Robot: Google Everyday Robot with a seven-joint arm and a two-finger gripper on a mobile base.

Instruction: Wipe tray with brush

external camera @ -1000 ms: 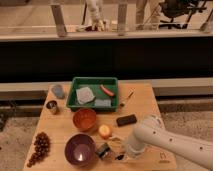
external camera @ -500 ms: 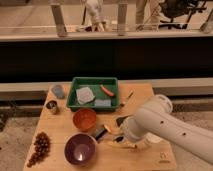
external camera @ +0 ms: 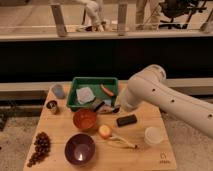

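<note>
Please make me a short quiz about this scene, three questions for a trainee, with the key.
1. True or false: the gripper hangs over the purple bowl.
2. What does the shut gripper seem to hold? A) block B) brush C) cup
3. Fill in: the pale cloth lies in the ___.

Key
1. False: it is at the front right corner of the tray.
2. B, the brush.
3. tray
</note>
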